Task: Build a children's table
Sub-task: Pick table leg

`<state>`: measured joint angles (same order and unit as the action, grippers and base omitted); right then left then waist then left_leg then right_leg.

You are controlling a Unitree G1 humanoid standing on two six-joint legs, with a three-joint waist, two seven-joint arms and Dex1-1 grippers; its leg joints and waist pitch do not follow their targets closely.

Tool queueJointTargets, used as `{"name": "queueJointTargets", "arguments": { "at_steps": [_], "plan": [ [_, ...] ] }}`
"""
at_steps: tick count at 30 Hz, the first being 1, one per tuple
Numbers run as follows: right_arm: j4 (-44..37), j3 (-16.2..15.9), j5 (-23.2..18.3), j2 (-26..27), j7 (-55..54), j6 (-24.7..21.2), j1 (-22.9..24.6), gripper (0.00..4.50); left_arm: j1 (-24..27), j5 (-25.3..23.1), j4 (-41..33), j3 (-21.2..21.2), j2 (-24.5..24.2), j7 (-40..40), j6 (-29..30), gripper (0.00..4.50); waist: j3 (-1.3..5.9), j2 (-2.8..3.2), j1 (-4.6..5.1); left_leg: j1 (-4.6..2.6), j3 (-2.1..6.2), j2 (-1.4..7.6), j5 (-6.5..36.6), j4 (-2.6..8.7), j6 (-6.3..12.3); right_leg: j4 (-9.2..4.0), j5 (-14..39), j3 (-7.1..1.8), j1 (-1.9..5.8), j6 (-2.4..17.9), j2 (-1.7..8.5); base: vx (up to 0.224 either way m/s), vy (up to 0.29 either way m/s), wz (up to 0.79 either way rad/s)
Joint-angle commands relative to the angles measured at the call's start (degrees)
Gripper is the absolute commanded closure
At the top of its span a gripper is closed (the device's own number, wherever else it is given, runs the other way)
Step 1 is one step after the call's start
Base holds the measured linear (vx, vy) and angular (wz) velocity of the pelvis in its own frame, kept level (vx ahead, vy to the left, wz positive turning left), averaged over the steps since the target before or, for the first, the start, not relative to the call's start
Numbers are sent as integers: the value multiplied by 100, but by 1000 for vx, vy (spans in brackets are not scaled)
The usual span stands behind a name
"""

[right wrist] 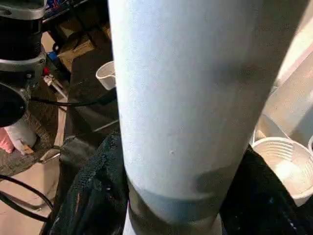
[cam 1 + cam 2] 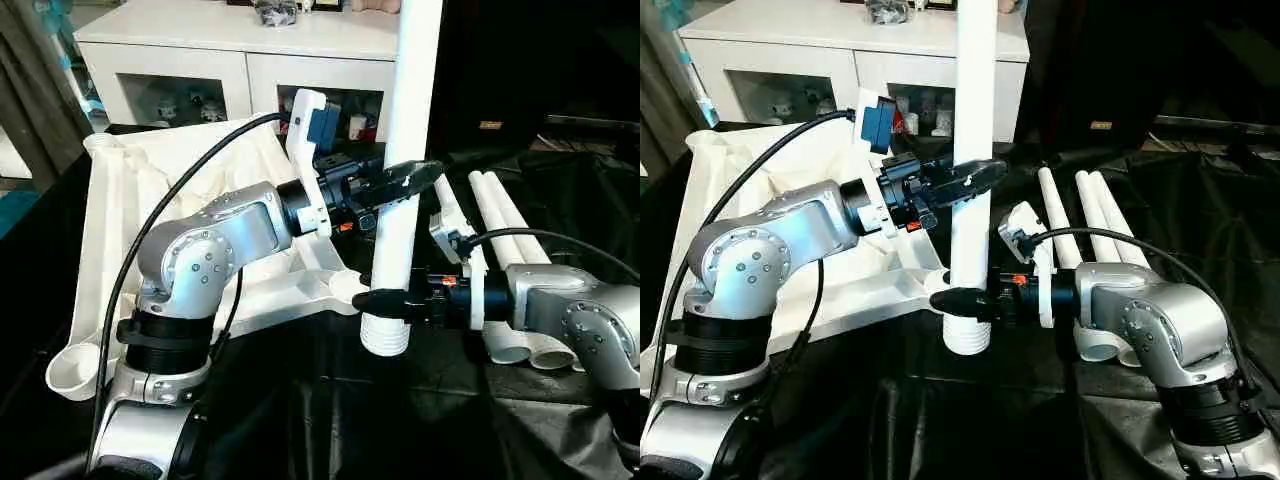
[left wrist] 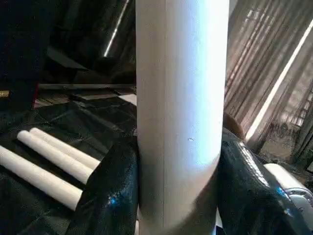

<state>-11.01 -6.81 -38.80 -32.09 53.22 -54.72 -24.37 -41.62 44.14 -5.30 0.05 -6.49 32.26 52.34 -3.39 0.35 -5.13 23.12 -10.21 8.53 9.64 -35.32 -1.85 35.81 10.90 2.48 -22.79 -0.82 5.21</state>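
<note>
Two pincers, left pincer (image 2: 385, 190) and right pincer (image 2: 385, 300), clamp the upright leg (image 2: 405, 150); misaligned with the tabletop (image 2: 110, 200) socket, it could jam.

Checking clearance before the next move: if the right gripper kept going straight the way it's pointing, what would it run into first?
The upright table leg: the right gripper already has a finger on either side of it just above its ribbed end, so there is no free travel.

smooth white plastic leg (image 2: 405, 130), glossy black hand fingers (image 3: 110, 191), wrinkled shiny black cloth (image 2: 1040, 420).
</note>
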Motion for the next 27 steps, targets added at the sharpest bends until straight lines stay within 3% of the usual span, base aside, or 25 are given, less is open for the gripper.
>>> {"name": "queueJointTargets", "arguments": {
  "at_steps": [1, 5, 8, 12, 17, 22, 23, 24, 27],
  "plan": [
    [0, -28, 26, 8, 10, 33, 11, 258, -85, 58, -130, -7, -32, 55, -7, 271, 417, -126, -9, -122, 126, 372, 862, 395, 236, -439, 1182, -211, 270, 1196, 317, 0, 0, 0],
    [29, 33, 31, 102, -56, 117, 33, 259, -35, 33, -145, 8, -51, 11, 2, 271, 417, -110, -8, -129, 131, 375, 910, 400, 223, -435, 1193, -206, 265, 1221, 314, 0, 0, 0],
    [63, 91, 11, 177, -114, 168, 24, 259, -14, 17, -131, 93, -48, -145, 36, 201, 421, -102, -5, -128, 131, 376, 896, 398, 219, -431, 1113, -209, 266, 1244, 315, 0, 0, 0],
    [99, 162, -15, 246, -146, 212, 1, 259, 43, 157, -179, 228, -77, -112, 69, 175, 418, -86, -5, -133, 133, 371, 951, 403, 180, -430, 1119, -204, 267, 1281, 308, 0, 0, 0],
    [137, 230, -22, 313, -127, 311, -28, 259, 138, 30, -233, 462, 0, -96, -592, 163, 417, -83, -3, -131, 138, 382, 1008, 415, 173, -437, 1104, -206, 272, 1253, 311, 0, 0, 0],
    [235, 409, 86, 480, -344, 642, -53, 259, -101, 468, 119, 1489, 52, -272, -1169, 163, 420, -91, 5, -124, 128, 363, 1038, 402, 169, -440, 1060, -203, 274, 1300, 312, 0, 0, 0],
    [294, 475, 166, 545, -484, 772, -70, 259, -107, 380, 218, 1566, -126, -249, -1188, 163, 418, -45, 1, -131, 140, 360, 1039, 406, 153, -431, 1111, -201, 259, 1250, 309, 0, 0, 0],
    [314, 489, 195, 561, -522, 812, -77, 259, -97, 318, 230, 1548, -176, -233, -1208, 163, 416, -57, 33, -127, 139, 347, 1106, 417, 122, -435, 1225, -195, 256, 1163, 287, 0, 0, 0],
    [647, 687, 635, 827, -1178, 1359, -199, 259, 296, -758, 232, 843, -1109, 271, -1528, 163, 421, -21, 61, -142, 161, 368, 1156, 454, 24, -429, 1387, -195, 225, 967, 286, 0, 0, 0]
  ]
}}
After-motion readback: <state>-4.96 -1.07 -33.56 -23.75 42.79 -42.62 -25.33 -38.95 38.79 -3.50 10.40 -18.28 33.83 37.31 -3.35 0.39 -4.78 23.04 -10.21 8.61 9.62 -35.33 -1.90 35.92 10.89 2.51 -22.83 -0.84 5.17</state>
